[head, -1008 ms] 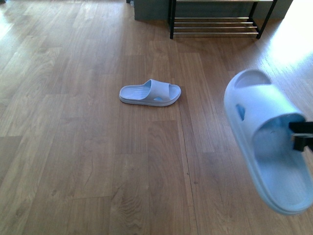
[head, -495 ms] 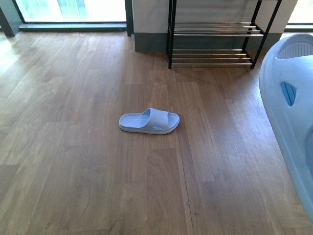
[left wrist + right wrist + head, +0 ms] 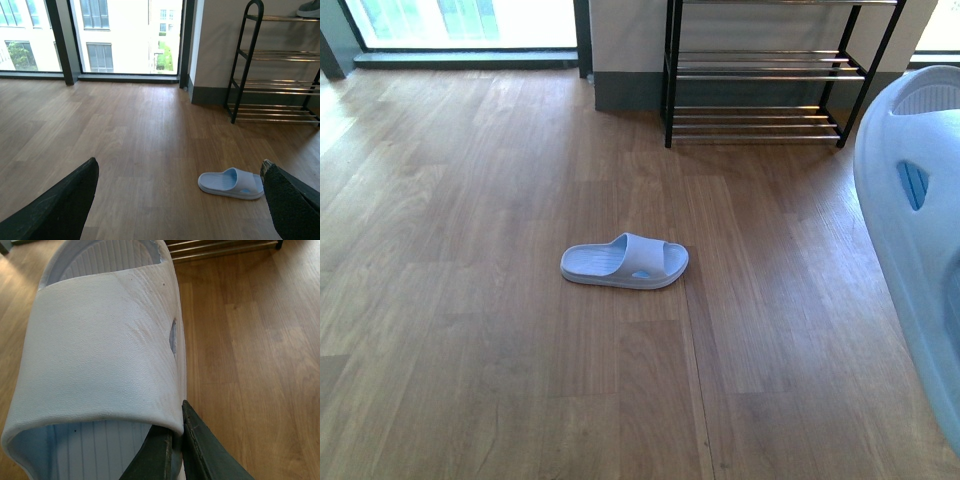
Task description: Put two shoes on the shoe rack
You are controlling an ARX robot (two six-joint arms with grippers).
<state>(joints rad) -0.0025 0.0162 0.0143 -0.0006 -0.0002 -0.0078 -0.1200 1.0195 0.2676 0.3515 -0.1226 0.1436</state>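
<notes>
Right gripper: jaws clamped on the strap edge of the held slide sandal. The sandal is airborne at the robot's right, long axis running away toward the shoe rack. Left gripper: jaws apart, empty. Second slide sandal: sole-down on the wood floor, well short of the rack, long axis crosswise, strap end rightward. Handling, judged: level the sole and span several chrome bars before release.

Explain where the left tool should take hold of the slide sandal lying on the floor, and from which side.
Probably the strap, at its open edge: the sandal lies sole down, footbed bare toward the robot's left, so the left tool could come down on that side, one finger slipping under the strap.
</notes>
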